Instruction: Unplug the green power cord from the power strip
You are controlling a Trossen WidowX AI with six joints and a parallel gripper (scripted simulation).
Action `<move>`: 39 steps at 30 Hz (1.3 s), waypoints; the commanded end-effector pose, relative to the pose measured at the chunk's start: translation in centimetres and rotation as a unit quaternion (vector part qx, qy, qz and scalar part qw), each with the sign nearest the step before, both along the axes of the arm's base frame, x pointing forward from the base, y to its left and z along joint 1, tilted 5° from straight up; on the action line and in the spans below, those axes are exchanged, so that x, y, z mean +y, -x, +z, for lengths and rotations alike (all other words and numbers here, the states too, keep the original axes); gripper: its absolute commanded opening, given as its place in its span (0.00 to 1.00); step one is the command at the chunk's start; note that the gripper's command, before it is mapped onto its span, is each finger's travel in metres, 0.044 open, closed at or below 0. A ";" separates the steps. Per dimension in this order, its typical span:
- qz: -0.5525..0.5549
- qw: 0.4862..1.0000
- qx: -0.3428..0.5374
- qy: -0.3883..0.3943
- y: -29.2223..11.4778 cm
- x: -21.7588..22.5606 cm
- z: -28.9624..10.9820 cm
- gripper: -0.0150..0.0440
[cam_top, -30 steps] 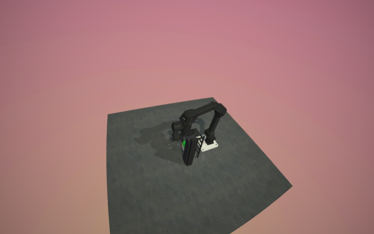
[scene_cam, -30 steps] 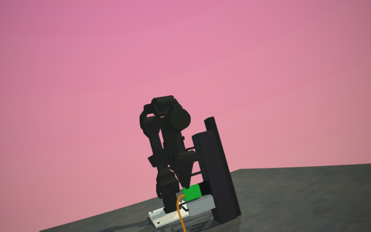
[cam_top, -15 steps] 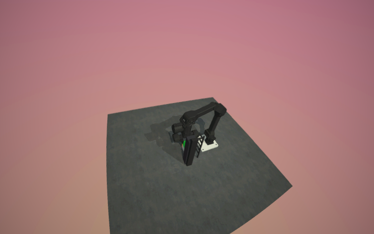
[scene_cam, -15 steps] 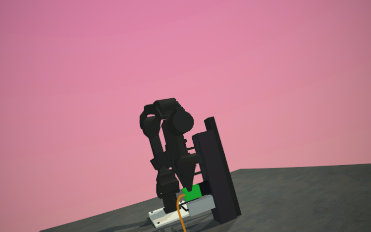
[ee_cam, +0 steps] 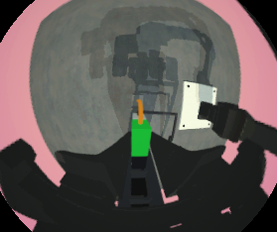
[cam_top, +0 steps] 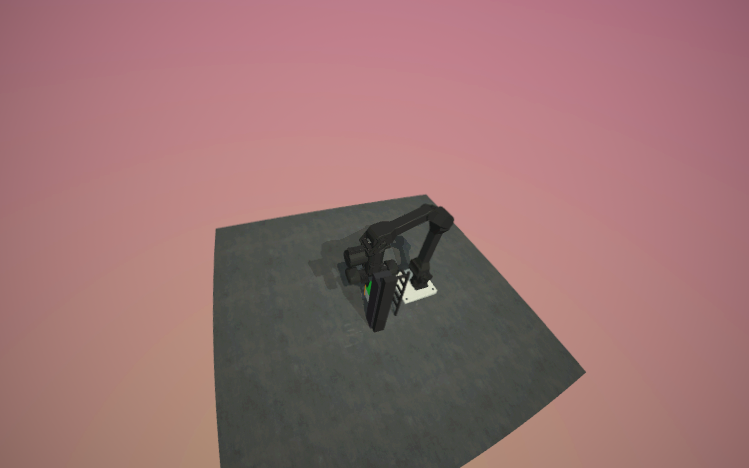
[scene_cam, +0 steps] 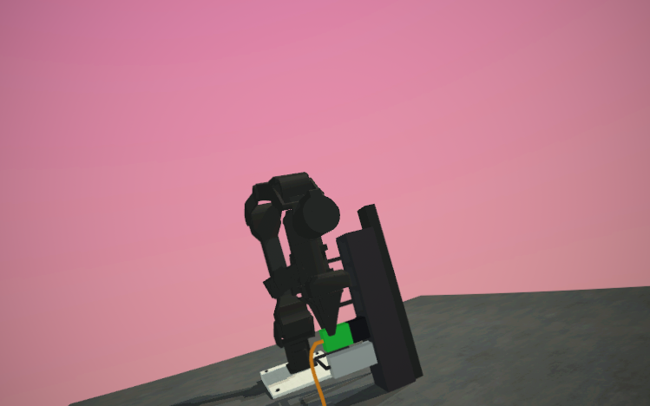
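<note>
Green plug (scene_cam: pixel 338 337) sits seated in the tall dark power strip (scene_cam: pixel 381 303) low on its face, just above a grey block (scene_cam: pixel 352 359). Reaching down from above, the claw (scene_cam: pixel 328 326) is clenched on the plug, and an orange cord (scene_cam: pixel 316 373) trails toward the grey worktop (scene_cam: pixel 544 348).

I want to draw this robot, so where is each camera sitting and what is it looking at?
Top: high above, looking down at the whole arm, its white base plate and the dark power strip.
Exterior: low at the side, facing the hand shut on the green plug with its orange cord.
Wrist: on the arm, looking along the fingers.
All three views show the green plug.
</note>
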State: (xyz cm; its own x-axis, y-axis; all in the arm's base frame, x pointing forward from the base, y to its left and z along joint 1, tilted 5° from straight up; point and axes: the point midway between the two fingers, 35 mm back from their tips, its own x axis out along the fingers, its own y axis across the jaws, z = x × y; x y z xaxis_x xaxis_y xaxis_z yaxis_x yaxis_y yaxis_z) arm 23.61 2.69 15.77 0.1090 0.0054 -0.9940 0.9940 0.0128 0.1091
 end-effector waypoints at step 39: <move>-0.001 1.000 0.001 0.004 -0.2 -4.0 -0.1 0.48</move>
